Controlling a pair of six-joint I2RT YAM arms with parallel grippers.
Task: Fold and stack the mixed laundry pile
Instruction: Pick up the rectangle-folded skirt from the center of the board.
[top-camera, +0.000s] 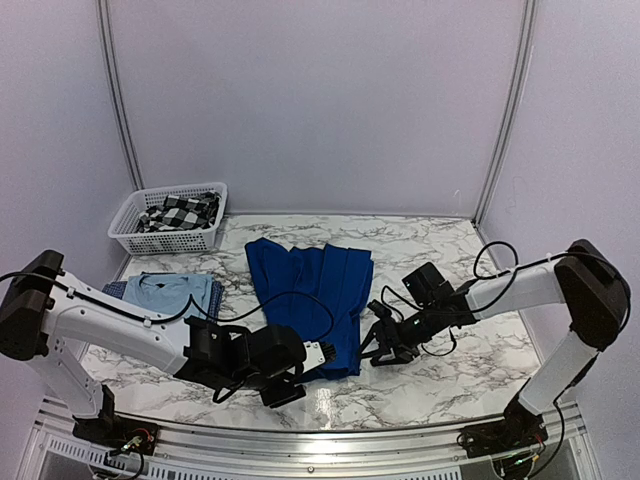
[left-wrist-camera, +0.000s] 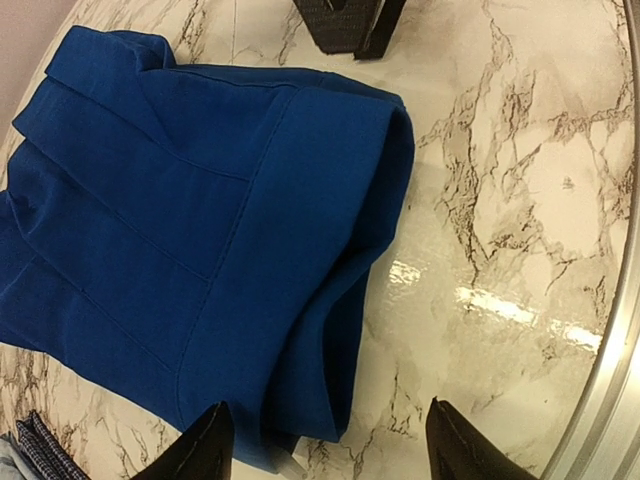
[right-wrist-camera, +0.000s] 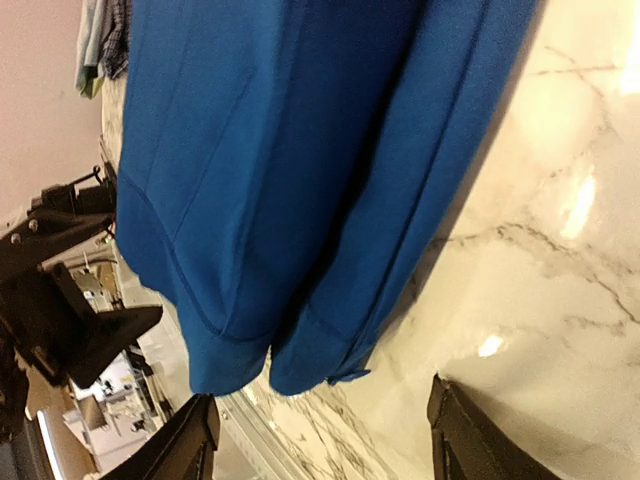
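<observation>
L gripper (left-wrist-camera: 328, 425): jaws apart, nothing clamped. It sits low at the near end of the royal-blue shirt (top-camera: 310, 290), w/ the near hem corner lying in line w/ the gap between my jaws. Can't tell if either jaw touches the cloth.

R gripper (right-wrist-camera: 322, 400): jaws apart too, holding nothing, only bare marble between them. It's just beside the shirt's right edge, near the same near end, and apart from the fabric. The two grippers face each other across that end of the shirt.

Shirt lies flat on the marble table (top-camera: 450, 375), roughly mid-table, doubled over in long lengthwise folds. Its far end spreads wider than the near end, and the near hem is stacked in a few layers.

Pale blue tee (top-camera: 165, 292) is well left of the shirt and lies flat. It rests on the small-checked navy cloth (top-camera: 113, 290), whose edge peeks out on the side away from the shirt.

White lattice basket (top-camera: 128, 228) is further left of the shirt and beyond its far end, at the table's back corner. Buffalo-check flannel (top-camera: 180, 212) is bunched inside it.
</observation>
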